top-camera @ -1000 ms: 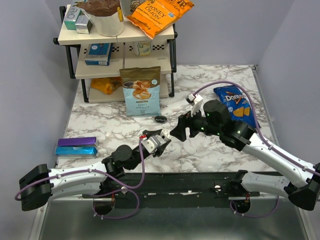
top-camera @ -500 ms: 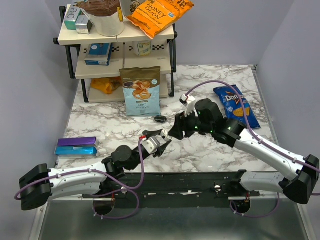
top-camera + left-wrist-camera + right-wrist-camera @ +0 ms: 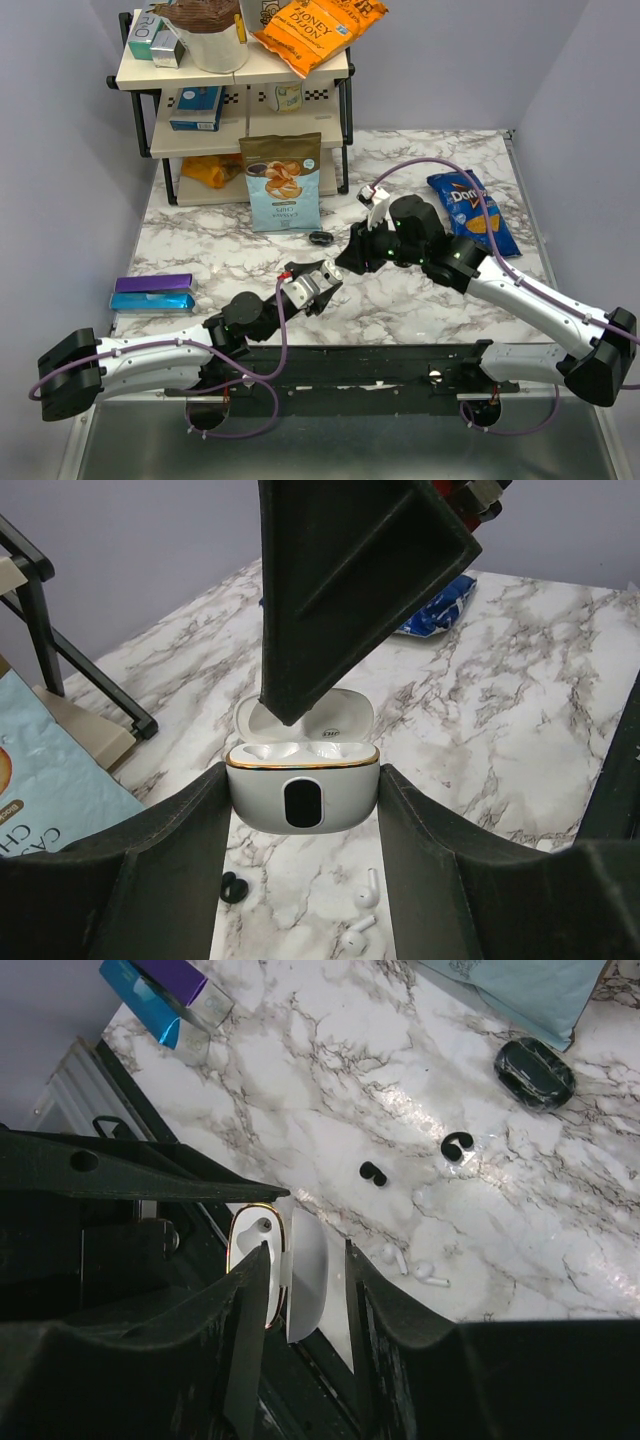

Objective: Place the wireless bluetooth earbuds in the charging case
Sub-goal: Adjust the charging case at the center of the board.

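Observation:
My left gripper (image 3: pixel 303 792) is shut on the white charging case (image 3: pixel 303 798), held above the marble with its lid (image 3: pixel 307 1272) swung open. My right gripper (image 3: pixel 306 1250) straddles that lid: one finger (image 3: pixel 340 580) reaches into the case's cavity, the other stands just outside the lid with a thin gap. In the top view the right gripper (image 3: pixel 348 262) meets the case (image 3: pixel 303 290) over the table's front middle. Earbuds lie on the marble below: two white stemmed ones (image 3: pixel 368 885) (image 3: pixel 430 1275) and two tiny black ones (image 3: pixel 373 1173) (image 3: pixel 457 1146).
A black oval case (image 3: pixel 321 238) lies by the pale blue snack bag (image 3: pixel 283 180). A shelf rack (image 3: pixel 240 100) with boxes and an orange bag stands at the back left. A Doritos bag (image 3: pixel 470 210) lies at the right. Blue and purple boxes (image 3: pixel 152 293) sit at the left edge.
My right gripper has moved left to the held case and its jaws have narrowed around the open lid. The left arm and the case have stayed still.

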